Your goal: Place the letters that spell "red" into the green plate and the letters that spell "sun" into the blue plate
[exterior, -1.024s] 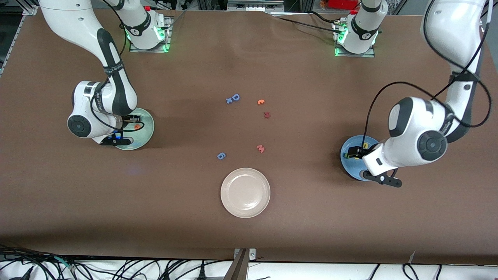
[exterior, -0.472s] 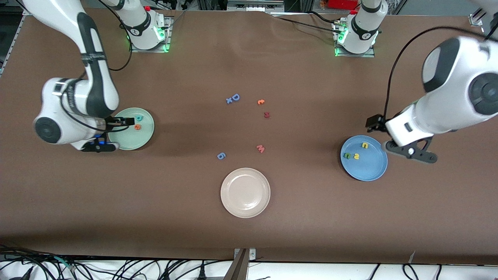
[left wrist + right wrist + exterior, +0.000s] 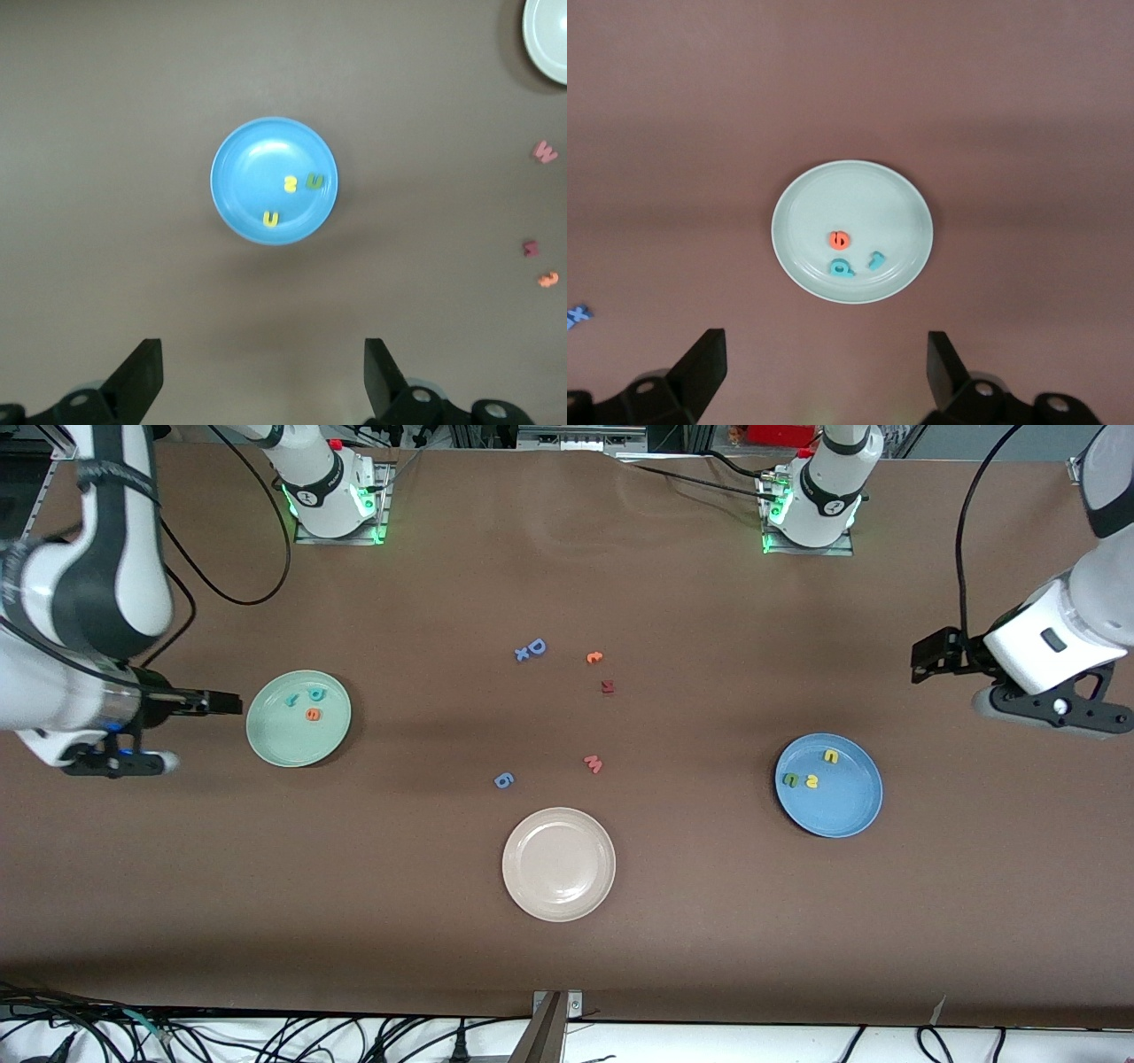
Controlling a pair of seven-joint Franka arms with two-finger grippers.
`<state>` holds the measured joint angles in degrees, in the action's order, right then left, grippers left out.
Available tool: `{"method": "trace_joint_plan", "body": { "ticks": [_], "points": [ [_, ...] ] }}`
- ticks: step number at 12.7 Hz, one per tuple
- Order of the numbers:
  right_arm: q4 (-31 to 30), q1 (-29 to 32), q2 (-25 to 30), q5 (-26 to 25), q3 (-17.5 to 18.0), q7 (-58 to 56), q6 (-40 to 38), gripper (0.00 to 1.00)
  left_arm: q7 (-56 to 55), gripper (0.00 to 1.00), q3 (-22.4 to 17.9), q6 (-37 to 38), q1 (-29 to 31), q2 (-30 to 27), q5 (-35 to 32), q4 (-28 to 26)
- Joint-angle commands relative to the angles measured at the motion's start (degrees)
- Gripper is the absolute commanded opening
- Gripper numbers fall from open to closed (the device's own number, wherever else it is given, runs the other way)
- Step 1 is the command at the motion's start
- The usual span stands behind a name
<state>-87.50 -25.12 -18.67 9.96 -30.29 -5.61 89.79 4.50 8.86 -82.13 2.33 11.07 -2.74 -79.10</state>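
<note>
On the green plate [image 3: 299, 718], toward the right arm's end of the table, the teal "r" [image 3: 290, 700], teal "d" [image 3: 316, 693] and orange "e" [image 3: 312, 714] are seen lying apart. The yellow "s" [image 3: 811, 781], yellow arch [image 3: 831, 755] and dark green arch [image 3: 790, 779] are gathered in the blue plate [image 3: 828, 786], at the left arm's end. Wide bare table [image 3: 709, 921] is left around both plates. The right gripper [image 3: 217, 703] is held wide open and empty high above the table, clear of the green plate. The left gripper [image 3: 932, 657], also wide open and empty, hangs over bare table, well apart from the blue plate.
</note>
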Motion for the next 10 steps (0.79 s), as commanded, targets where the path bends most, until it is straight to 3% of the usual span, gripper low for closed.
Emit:
{"method": "trace_joint_plan", "body": {
  "ticks": [1, 4, 5, 6, 10],
  "points": [
    [2.41, -0.28, 3.37, -0.02, -0.74, -0.98, -2.86, 1.00, 0.42, 1.00, 0.02, 1.01, -0.22, -4.02, -0.34, -3.76],
    [2.60, -0.28, 4.35, -0.20, -0.83, -0.10, -5.33, 1.00, 0.42, 1.00, -2.78, -6.51, -3.11, -13.59, 2.28, -14.90],
    [2.60, -0.46, 4.17, -0.90, -0.74, 1.56, -5.33, 0.99, 0.77, 1.00, -5.93, -8.03, -5.12, -15.10, 4.91, -17.20],
    [2.60, -0.63, 4.26, -1.16, -0.30, 3.31, -5.16, 0.99, 1.29, 1.00, -9.35, -7.95, -6.70, -15.38, 6.33, -17.57],
    [3.21, 1.11, 3.82, -1.16, 0.48, 3.24, -4.10, 1.00, 0.86, 1.00, -9.30, -4.35, -6.11, -16.35, 5.20, -17.40]
  ]
}}
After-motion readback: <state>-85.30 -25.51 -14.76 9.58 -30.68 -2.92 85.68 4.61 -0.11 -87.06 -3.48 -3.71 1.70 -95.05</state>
